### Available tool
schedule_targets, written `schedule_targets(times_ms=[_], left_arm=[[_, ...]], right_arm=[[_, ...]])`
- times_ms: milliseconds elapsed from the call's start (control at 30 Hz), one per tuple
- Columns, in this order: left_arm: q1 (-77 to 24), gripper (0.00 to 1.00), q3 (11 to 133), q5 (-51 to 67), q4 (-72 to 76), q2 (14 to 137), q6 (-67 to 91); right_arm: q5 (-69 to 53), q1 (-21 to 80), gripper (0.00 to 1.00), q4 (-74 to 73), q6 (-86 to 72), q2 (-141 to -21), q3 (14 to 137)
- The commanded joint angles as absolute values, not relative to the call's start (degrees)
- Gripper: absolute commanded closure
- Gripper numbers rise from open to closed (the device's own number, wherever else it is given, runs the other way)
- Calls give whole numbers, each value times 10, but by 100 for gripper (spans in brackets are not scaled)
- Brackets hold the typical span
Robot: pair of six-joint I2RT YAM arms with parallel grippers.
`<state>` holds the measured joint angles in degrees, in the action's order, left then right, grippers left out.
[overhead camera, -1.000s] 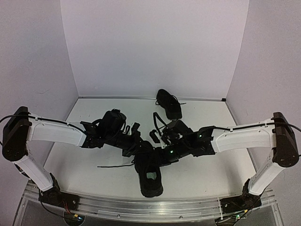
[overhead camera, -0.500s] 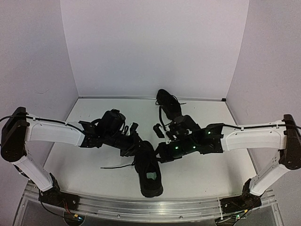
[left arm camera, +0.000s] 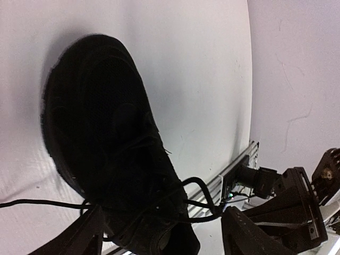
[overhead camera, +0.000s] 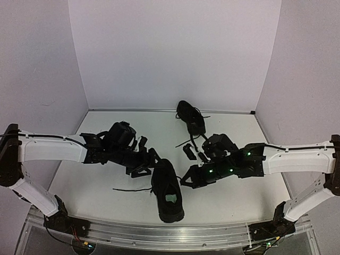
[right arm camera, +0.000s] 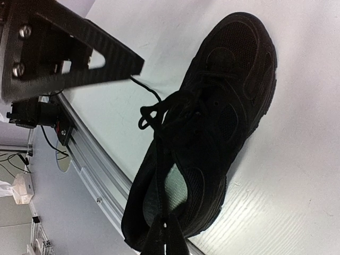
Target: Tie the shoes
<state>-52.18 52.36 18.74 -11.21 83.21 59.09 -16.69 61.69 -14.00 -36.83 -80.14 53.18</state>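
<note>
Tying-the-shoes rig, here's where I'm at. The near shoe (overhead camera: pixel 169 192) sits on the table (overhead camera: pixel 101 133) right in front of the arm bases, toe pointing away from them and heel toward the front rail. The far shoe (overhead camera: pixel 192 118) is parked near the back wall, well apart from it, with nothing on it. I read that as one shoe at a time.

The right gripper (right arm camera: pixel 166 234) is clenched tight at the shoe's right side. On its wrist cam a thin lace strand (right arm camera: pixel 161 180) seems to run from the tangle over the tongue, across the shoe opening, straight into the pinched tips. So I'd say it's gripping that strand, low and off to the side to keep tension on it.

The left gripper (overhead camera: pixel 143 162) is just beside the shoe's toe end on the left. Its jaws stand wide apart with nothing in them. On the left wrist cam a lace loop (left arm camera: pixel 195 192) sticks up off the shoe between the two fingers, not touching either. My guess is that's the thing to line up on.

The loose lace end (overhead camera: pixel 130 189) lies flat on the table, trailing left from the shoe.

No bow that I can see, just loose crossings, so I'd call this early-to-middle. Black laces on a black shoe are a pain to read, and a snatch at that loop could easily shut on air.
</note>
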Motion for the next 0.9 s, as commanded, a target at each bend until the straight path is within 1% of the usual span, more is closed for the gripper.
schedule_targets(times_ms=[0, 33, 100, 267, 433, 567, 633, 700, 867], left_arm=[[-496, 11, 543, 114, -225, 771, 505], [-494, 7, 544, 103, -251, 764, 480], [-493, 1, 545, 70, -302, 753, 442], [-493, 0, 546, 19, -411, 750, 361], [-494, 1, 539, -22, -468, 752, 285], [-494, 4, 553, -52, -508, 790, 224], [-499, 7, 547, -19, -479, 803, 188], [-501, 9, 550, -23, -465, 826, 163], [-505, 15, 600, 5, -492, 908, 101]], right_arm=[[-159, 615, 100, -154, -383, -756, 511], [-158, 615, 100, -155, -385, -751, 506], [-152, 615, 100, -159, -390, -740, 496], [-138, 615, 100, -163, -416, -700, 463], [-120, 615, 100, -158, -447, -663, 437], [-108, 615, 100, -158, -454, -656, 429], [-106, 615, 100, -158, -455, -660, 425], [-102, 615, 100, -158, -457, -663, 422], [-85, 615, 100, -157, -460, -660, 418]])
